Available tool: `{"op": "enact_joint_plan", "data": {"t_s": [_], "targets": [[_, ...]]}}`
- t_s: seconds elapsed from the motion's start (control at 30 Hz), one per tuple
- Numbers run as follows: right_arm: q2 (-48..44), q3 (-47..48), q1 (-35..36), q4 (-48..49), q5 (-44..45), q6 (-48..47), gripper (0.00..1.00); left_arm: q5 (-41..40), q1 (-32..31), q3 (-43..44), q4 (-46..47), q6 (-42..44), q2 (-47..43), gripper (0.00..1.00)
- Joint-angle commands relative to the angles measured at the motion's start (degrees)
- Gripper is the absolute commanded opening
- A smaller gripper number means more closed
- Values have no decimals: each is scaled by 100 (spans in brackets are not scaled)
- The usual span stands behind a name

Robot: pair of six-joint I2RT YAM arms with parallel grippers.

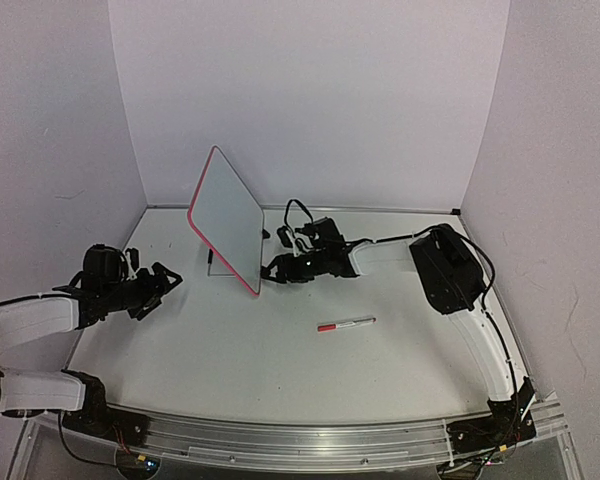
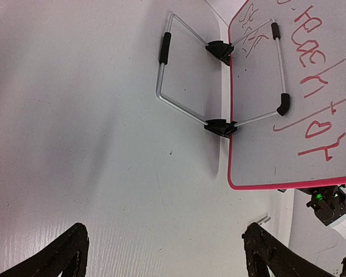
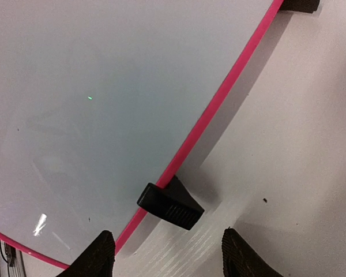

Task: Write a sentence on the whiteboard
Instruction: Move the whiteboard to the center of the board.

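The whiteboard (image 1: 226, 218) stands tilted on the table's middle, white with a pink rim. In the left wrist view the whiteboard (image 2: 288, 133) carries the sentence (image 2: 320, 92) in red handwriting, beside its wire stand (image 2: 181, 72). My left gripper (image 1: 163, 281) hovers open to the left of the board, and its spread fingertips (image 2: 75, 254) have only bare table between them. My right gripper (image 1: 274, 268) is open at the board's lower right edge. In its own view the right gripper (image 3: 170, 259) faces a black foot (image 3: 170, 205) clipped on the pink rim (image 3: 219, 98), not touching it.
A red-capped marker (image 1: 346, 324) lies on the table in front of the board, right of centre. White walls close in the back and both sides. The right arm's cables and wrist (image 1: 320, 245) sit just to the right of the board.
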Motion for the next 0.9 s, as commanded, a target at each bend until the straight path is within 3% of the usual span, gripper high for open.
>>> {"op": "enact_joint_plan", "data": {"t_s": [0.0, 0.47, 0.87], "targets": [[-49, 310, -87, -122, 149, -219, 63, -110, -13, 34, -62, 110, -92, 93], [870, 1815, -87, -980, -434, -761, 56, -40, -16, 77, 16, 55, 187, 93], [854, 1849, -37, -1105, -933, -923, 49, -31, -20, 40, 69, 42, 298, 93]]}}
